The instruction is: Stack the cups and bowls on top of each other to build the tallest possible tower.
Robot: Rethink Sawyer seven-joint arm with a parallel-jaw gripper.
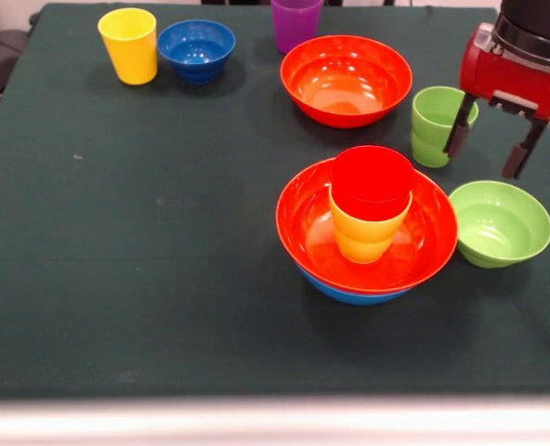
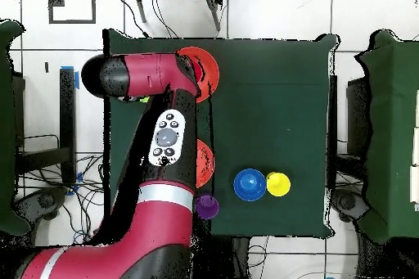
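Nearest on the green bench (image 1: 117, 279): the tower (image 1: 368, 228), w/ the light-blue bowl (image 1: 354, 293) at the bottom, an orange-red bowl (image 1: 303, 223) nested in it, the yellow-orange cup (image 1: 363, 237) standing in that bowl and the red cup (image 1: 372, 181) seated in the cup's mouth; the small lime green bowl (image 1: 500, 223) sits just beside it. Behind: lime green cup (image 1: 435, 125) w/ the gripper (image 1: 493, 149) hovering beside it, fingers (image 1: 459, 130) spread wide, holding nothing; second orange-red bowl (image 1: 346, 80) near. Far row: yellow cup (image 1: 129, 45), dark blue bowl (image 1: 197, 49), purple cup (image 1: 295, 22); arm (image 2: 164, 137) covers much of overhead view.
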